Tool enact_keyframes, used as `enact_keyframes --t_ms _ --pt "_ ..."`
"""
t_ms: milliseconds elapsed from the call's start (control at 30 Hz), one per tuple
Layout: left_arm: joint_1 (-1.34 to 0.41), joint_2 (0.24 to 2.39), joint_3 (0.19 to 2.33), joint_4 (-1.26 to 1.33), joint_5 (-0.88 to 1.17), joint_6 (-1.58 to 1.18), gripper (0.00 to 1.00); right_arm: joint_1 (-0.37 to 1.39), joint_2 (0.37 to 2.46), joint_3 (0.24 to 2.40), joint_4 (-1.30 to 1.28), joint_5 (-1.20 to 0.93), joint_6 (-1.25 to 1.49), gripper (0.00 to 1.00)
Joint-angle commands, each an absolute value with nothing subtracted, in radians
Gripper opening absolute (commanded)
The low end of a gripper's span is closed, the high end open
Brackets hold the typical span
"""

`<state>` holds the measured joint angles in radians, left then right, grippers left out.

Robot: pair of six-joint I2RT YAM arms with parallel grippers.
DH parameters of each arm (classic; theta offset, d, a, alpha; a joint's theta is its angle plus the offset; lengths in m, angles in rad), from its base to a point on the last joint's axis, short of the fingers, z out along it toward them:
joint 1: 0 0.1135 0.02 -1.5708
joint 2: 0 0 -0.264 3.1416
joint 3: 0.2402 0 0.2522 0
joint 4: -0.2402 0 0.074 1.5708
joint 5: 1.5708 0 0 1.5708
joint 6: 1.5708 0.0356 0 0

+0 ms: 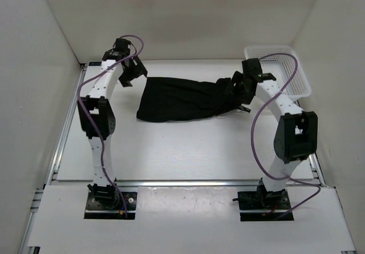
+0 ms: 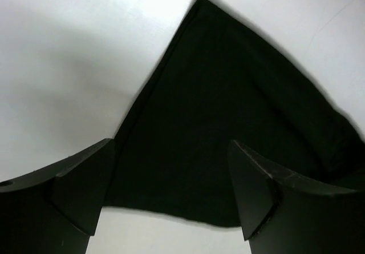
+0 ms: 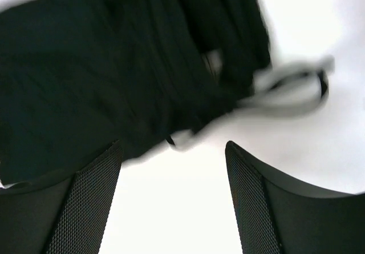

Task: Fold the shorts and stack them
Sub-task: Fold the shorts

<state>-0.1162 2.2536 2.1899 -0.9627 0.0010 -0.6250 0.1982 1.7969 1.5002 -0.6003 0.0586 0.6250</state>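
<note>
Left gripper [image 2: 171, 145] and right gripper [image 3: 174, 145] both stand with jaws wide apart, holding nothing. Beneath them the tabletop [image 1: 182, 151] carries the shorts [image 1: 177, 99], which lie as a flattened dark band between the two grippers. One end sits directly under the left gripper and the bunched waist end just ahead of the right. The fabric looks light and limp, so it will likely sag, drape and slide on the smooth surface. It is probably best pinched at the outer corners, through every layer. A thin drawstring [image 3: 323, 86] loops out to the right of the right gripper and could snag.
</note>
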Motion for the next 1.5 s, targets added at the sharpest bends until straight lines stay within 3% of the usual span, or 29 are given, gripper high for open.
enact_keyframes --t_ms 0,267,567,667,700,733,767,800,833,900,1133,1467 --pt "-0.114 2.063 1.978 -0.968 0.006 -0.575 0.91 0.19 1.703 1.343 -0.565 0.014 0.64 0.77" --pt "-0.114 2.055 1.671 -0.923 0.061 -0.584 0.92 0.181 1.681 1.258 -0.506 -0.084 0.715 0.78" --pt "-0.124 2.169 1.7 -0.884 0.114 -0.612 0.89 0.172 1.908 1.405 -0.486 -0.067 0.744 0.79" --pt "-0.133 2.221 1.739 -0.884 0.123 -0.612 0.66 0.172 1.968 1.451 -0.476 -0.046 0.744 0.72" --pt "-0.133 2.232 1.75 -0.884 0.132 -0.612 0.35 0.172 1.98 1.46 -0.476 -0.046 0.753 0.69" --pt "-0.133 2.246 1.761 -0.884 0.132 -0.612 0.16 0.172 1.991 1.46 -0.439 -0.046 0.753 0.6" --pt "-0.133 2.246 1.773 -0.884 0.144 -0.621 0.1 0.172 2.006 1.474 -0.428 -0.046 0.74 0.54" --pt "-0.121 2.246 1.773 -0.884 0.156 -0.621 0.1 0.172 2.006 1.497 -0.428 -0.032 0.73 0.45" --pt "-0.111 2.234 1.773 -0.884 0.156 -0.621 0.1 0.172 2.022 1.512 -0.451 -0.023 0.73 0.2" --pt "-0.1 2.197 1.76 -0.884 0.102 -0.649 0.1 0.172 2.034 1.525 -0.48 -0.023 0.721 0.02" --pt "-0.031 1.956 1.582 -0.884 0.038 -0.71 0.1 0.255 1.832 1.297 -0.499 0.021 0.721 0.0" --pt "-0.041 1.544 1.045 -0.884 -0.006 -0.739 0.1 0.38 1.419 0.823 -0.509 0.089 0.772 0.0"
